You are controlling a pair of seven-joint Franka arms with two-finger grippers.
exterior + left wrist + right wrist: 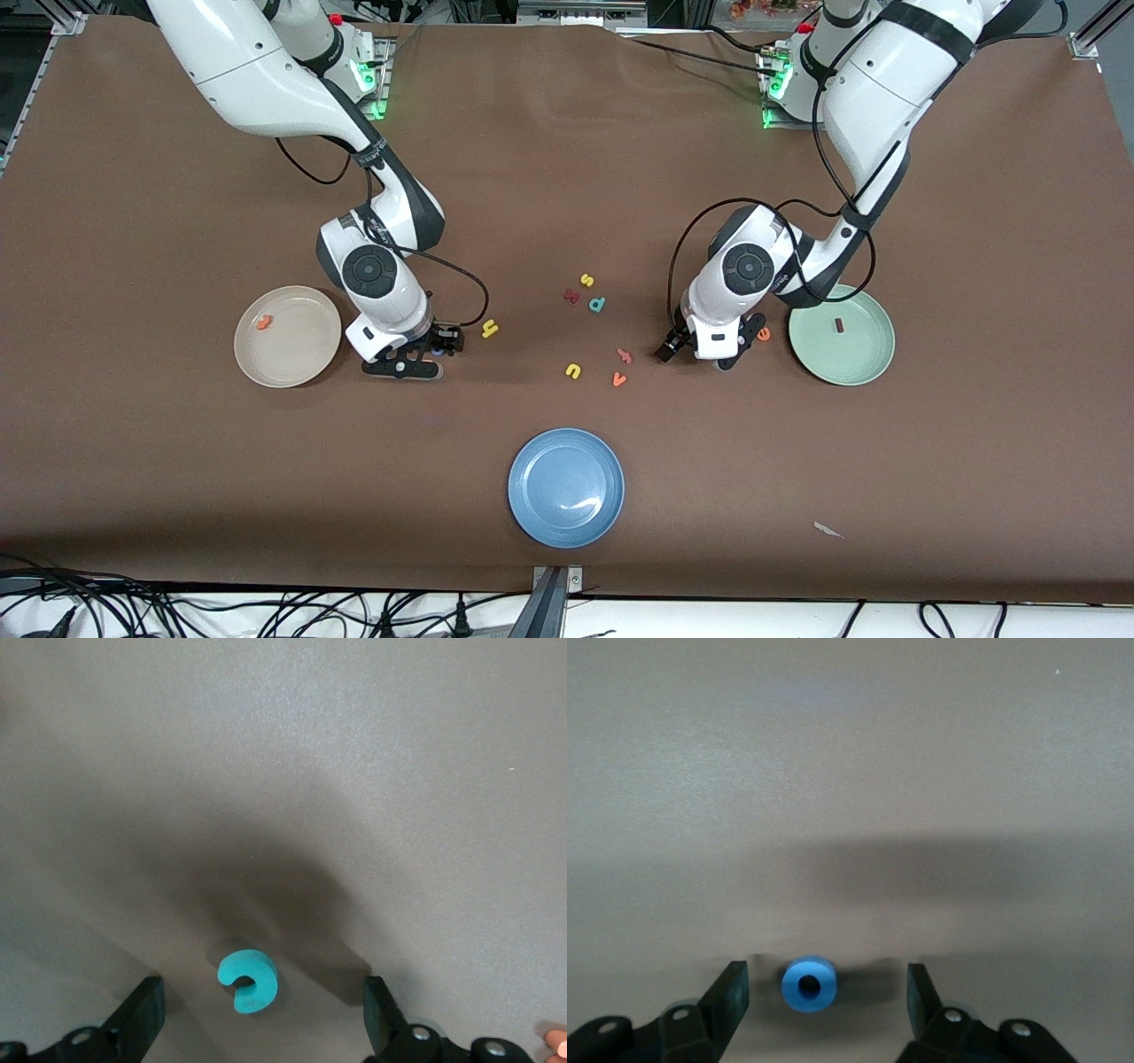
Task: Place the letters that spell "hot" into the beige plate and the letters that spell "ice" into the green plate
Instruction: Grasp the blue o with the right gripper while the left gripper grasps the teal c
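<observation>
Now both low over the worktop, left gripper fingers apart around teal c, right gripper fingers apart around blue o; risk: off-centre closing could flick either tiny letter away.

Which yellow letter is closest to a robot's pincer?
The yellow h, lying right beside the right pincer. The yellow s and yellow u sit out in the middle.

Both arms are glossy white with black bands at the joints, round dark-grey caps on the wrists, and thin black cables looping alongside. Each black claw has visible silver screws; green lights glow at the bases.
</observation>
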